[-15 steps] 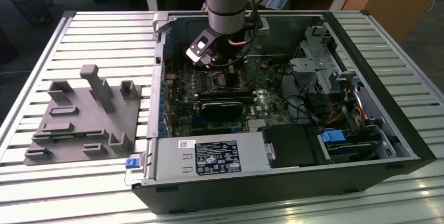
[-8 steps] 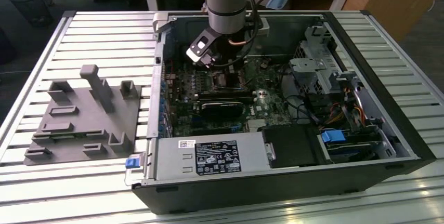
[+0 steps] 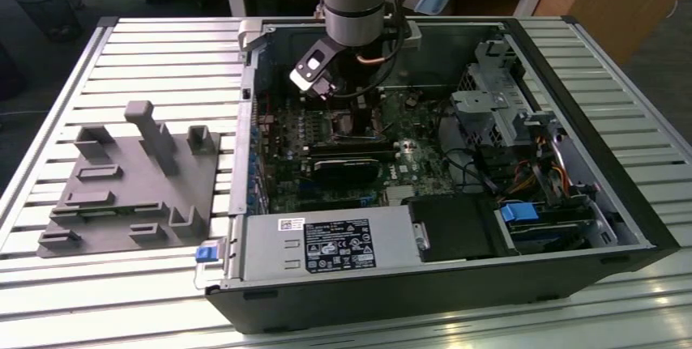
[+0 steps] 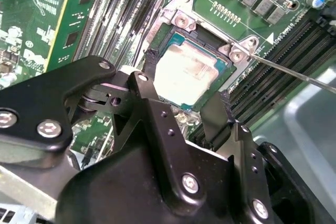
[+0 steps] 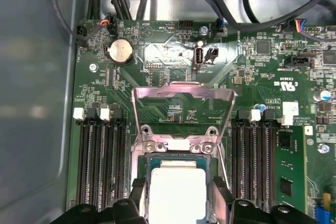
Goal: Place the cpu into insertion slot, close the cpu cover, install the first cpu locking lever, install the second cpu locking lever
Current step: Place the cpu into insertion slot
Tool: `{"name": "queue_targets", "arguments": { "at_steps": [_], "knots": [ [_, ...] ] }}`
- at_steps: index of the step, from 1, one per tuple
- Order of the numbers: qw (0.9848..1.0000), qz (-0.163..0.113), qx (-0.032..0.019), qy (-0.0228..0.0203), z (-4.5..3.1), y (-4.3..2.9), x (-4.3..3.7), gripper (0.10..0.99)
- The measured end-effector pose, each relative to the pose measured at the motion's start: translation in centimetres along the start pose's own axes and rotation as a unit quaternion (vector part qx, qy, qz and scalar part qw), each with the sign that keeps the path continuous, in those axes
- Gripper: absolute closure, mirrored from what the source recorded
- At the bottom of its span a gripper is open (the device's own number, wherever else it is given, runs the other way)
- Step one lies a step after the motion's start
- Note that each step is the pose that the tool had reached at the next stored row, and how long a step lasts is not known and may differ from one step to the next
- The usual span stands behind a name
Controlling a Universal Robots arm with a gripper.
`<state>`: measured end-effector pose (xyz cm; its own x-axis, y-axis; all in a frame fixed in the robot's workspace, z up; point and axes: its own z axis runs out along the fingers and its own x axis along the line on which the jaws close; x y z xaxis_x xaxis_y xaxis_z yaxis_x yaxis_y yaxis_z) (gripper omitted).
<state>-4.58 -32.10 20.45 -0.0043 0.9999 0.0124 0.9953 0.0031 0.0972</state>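
Exterior view: arm down inside the open black desktop computer case (image 3: 605, 203), over the green motherboard (image 5: 173, 56). The thin square metal cpu cover (image 5: 184, 91) stands raised, not closed. One thin steel locking lever (image 4: 294, 72) juts free, unlatched. The small silver-faced square cpu (image 5: 177, 192) lies in the black-framed insertion slot (image 4: 207, 40) — count step one as near done. The black gripper (image 4: 186, 81) straddles the chip; it is open and does not clamp it. Cover and levers are left.

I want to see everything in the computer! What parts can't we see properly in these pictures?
Inside of the insertion slot: the cpu covers it, both wrist views.
Thin metal rod: end cut off by the picture edge, second wrist view.
The motherboard: the gripper hides part, second wrist view.
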Motion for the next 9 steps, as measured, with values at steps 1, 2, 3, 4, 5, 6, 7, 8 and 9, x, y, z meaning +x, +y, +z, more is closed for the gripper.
{"name": "queue_targets", "arguments": {
  "at_steps": [1, 2, 3, 4, 5, 6, 7, 8, 9],
  "knots": [
    [1.0, 0.0, 0.0, 0.0, -0.11, 0.01, 0.0, 0.475],
    [1.0, 0.0, 0.0001, 0.0, -0.2, 0.02, 0.0, 0.49],
    [1.0, 0.0, 0.0001, 0.0, -0.26, 0.03, 0.01, 0.553],
    [1.0, 0.0, 0.0003, 0.0, -0.32, 0.04, 0.0, 0.553],
    [1.0, 0.0, 0.0006, 0.0, -0.35, 0.06, 0.01, 0.612],
    [1.0, 0.0, 0.0008, 0.0001, -0.38, 0.07, 0.01, 0.671],
    [1.0, 0.0, 0.0012, 0.0, -0.42, 0.09, 0.01, 0.671],
    [1.0, 0.0, 0.0017, 0.0, -0.49, 0.11, 0.01, 0.729],
    [1.0, 0.0, 0.0022, 0.0, -0.56, 0.12, 0.01, 0.784]
  ]
}}
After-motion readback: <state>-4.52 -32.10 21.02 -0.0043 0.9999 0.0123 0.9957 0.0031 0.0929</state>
